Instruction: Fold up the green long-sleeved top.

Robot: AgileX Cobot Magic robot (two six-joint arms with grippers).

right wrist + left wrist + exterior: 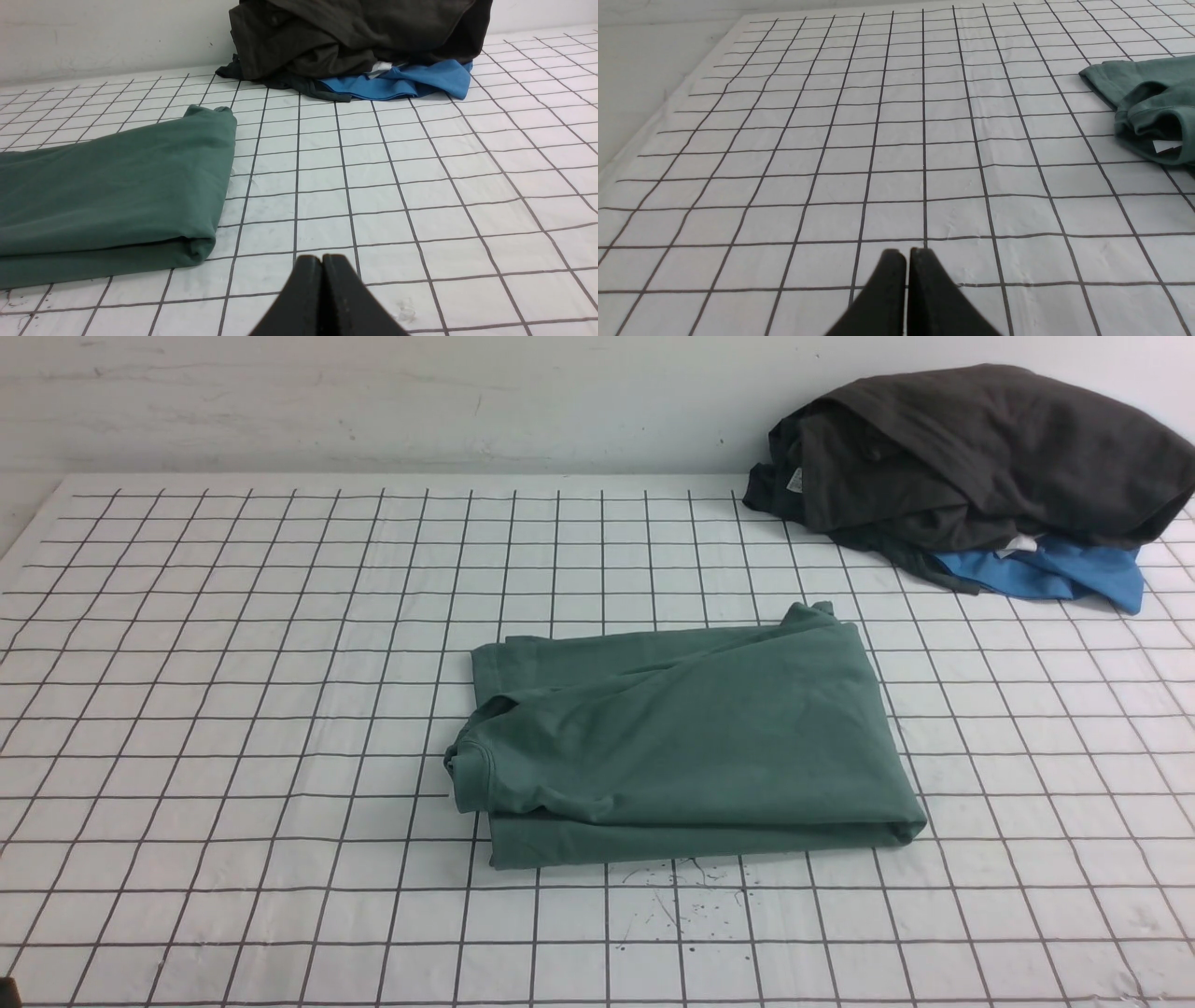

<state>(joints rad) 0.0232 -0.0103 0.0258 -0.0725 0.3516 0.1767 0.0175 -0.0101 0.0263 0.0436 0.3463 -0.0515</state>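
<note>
Apparently complete: muted dark-green jersey long-sleeved top (pixel 686 737) folded into rectangle, well beyond left gripper (pixel 906 254) and right gripper (pixel 322 259), fingers pressed together, empty.

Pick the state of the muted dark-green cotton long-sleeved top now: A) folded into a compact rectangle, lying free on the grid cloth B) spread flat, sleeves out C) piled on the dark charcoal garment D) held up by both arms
A: the muted dark-green cotton long-sleeved top lies as a layered rectangle on the grid cloth, and both wrist views show shut jaws away from it, gripping nothing.
</note>
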